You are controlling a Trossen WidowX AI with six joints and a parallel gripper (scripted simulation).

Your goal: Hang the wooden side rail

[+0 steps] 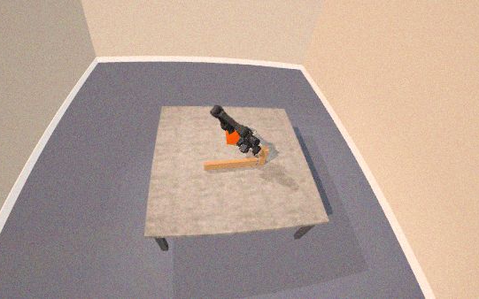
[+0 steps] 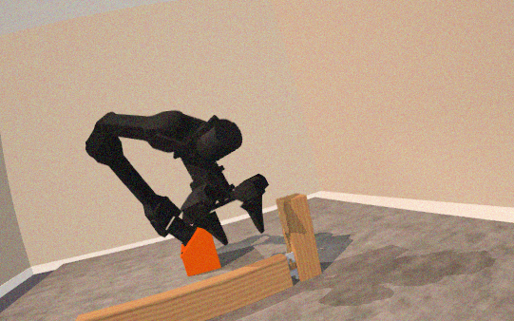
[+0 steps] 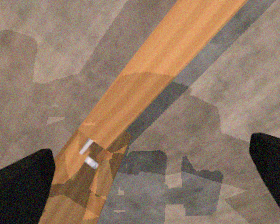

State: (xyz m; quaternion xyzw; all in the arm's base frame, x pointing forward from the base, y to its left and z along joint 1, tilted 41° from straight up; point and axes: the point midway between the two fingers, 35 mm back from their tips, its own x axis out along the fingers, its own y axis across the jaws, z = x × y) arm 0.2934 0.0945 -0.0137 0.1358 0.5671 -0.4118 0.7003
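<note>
The wooden side rail [image 1: 227, 164] [image 2: 199, 296] [image 3: 191, 36] lies low across the table [image 1: 195, 208] [image 2: 423, 285]. One end meets the upright headboard post [image 1: 264, 155] [image 2: 299, 235], and its far end rests on the table. The steel hooks [image 2: 291, 266] [image 3: 90, 153] show at the joint, just outside the post's slot. My gripper [image 1: 255, 149] [image 2: 242, 236] [image 3: 152, 151] is open and empty. It hangs above the joint, clear of rail and post, with its fingers spread wide on either side in the wrist view.
The arm's orange base block [image 1: 230, 137] [image 2: 200, 252] stands on the table behind the rail, left of the post. The table edges are far from the work area.
</note>
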